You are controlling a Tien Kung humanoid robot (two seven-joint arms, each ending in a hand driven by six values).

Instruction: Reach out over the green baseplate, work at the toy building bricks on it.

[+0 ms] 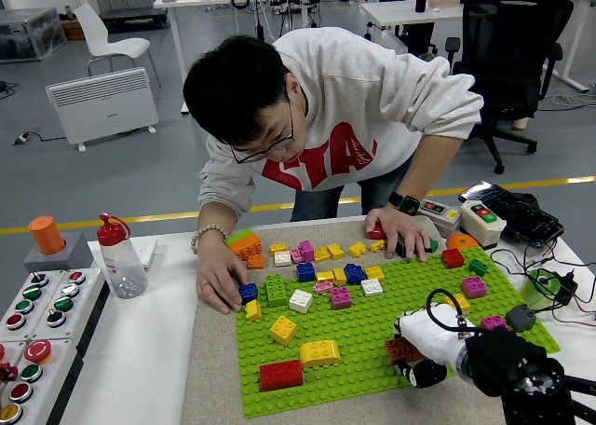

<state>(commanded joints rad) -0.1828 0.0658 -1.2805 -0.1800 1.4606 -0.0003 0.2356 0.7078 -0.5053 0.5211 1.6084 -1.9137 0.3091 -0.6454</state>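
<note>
My right hand (424, 350) sits low over the green baseplate (372, 327), fingers curled onto a brown brick (400, 349) near its front right; the grip looks closed, though partly hidden. The person's hand (220, 281) presses a blue brick (248, 293) at the baseplate's left edge.

The robot's right arm (521, 383) enters from the lower right corner, black with a white wrist section, reaching leftward low over the table. Its right hand (414, 355) sits at the arm's tip, pointed more sideways than down; the fingers are too hidden to read. The left arm does not appear in view
</note>
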